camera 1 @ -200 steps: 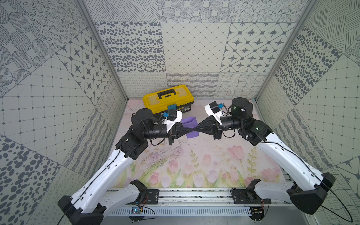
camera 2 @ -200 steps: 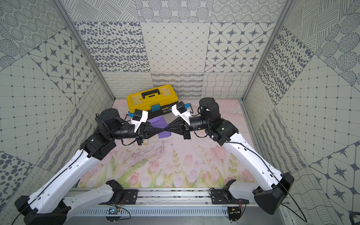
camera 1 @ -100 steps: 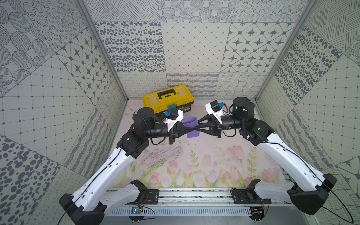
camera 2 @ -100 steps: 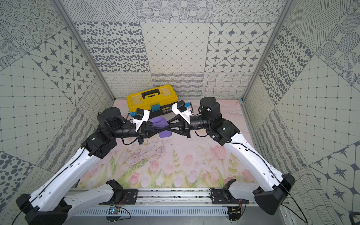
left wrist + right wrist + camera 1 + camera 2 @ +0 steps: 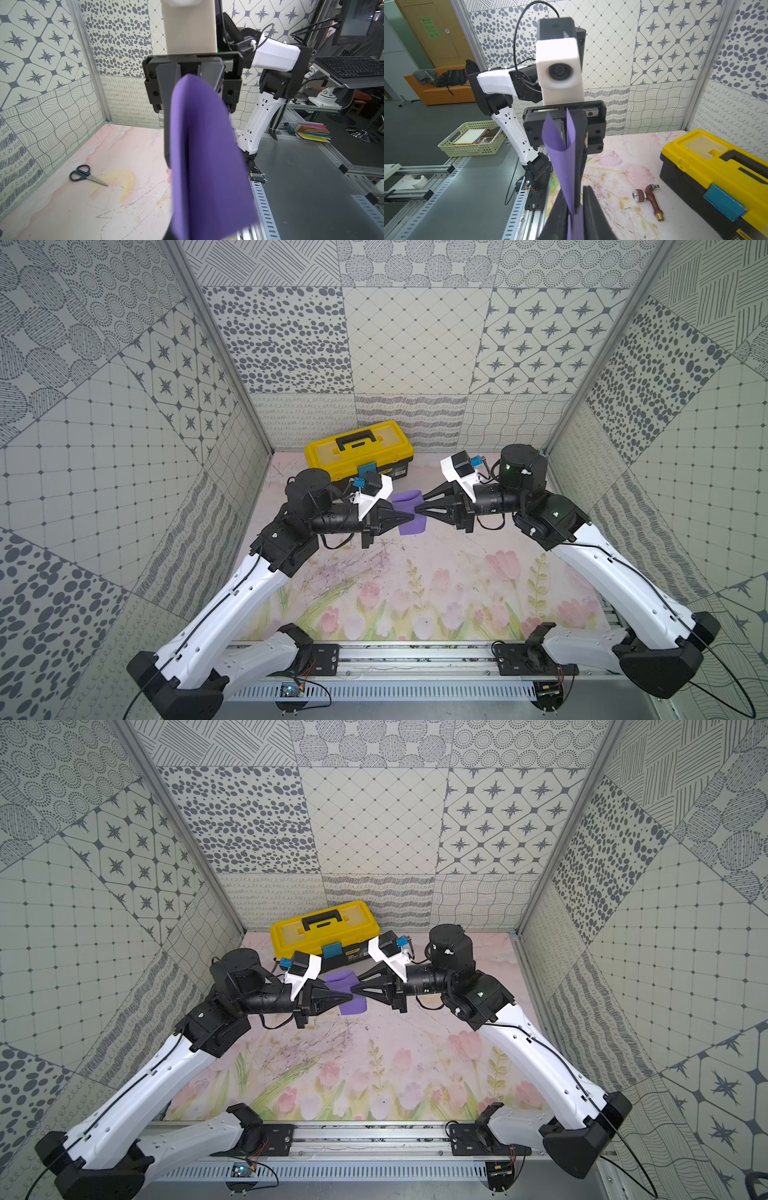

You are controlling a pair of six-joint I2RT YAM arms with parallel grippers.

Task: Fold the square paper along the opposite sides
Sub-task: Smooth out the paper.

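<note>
The fold is begun but, by my reading, not made. The square paper (image 5: 411,526) is off the counter (image 5: 457,572), held in the air over its far part, in front of the yellow toolbox (image 5: 359,448), between the two arms, whose tips meet nose to nose at the sheet.

The left gripper (image 5: 405,516) has its jaws clenched on the paper. The right gripper (image 5: 420,510) has its jaws close on either side of the sheet in the right wrist view, but I cannot tell whether they pinch it or merely stand beside it.

The paper is plain purple, thin and uncreased. It is bent over on itself in a soft loop. Its two layers (image 5: 566,166) come together near the jaws and gape apart further off, and the bend is round, not sharp. Whether the opposite sides line up cannot be made out.

What seems left is to bring the sides level, lay the sheet flat and press the bend into a crease.
</note>
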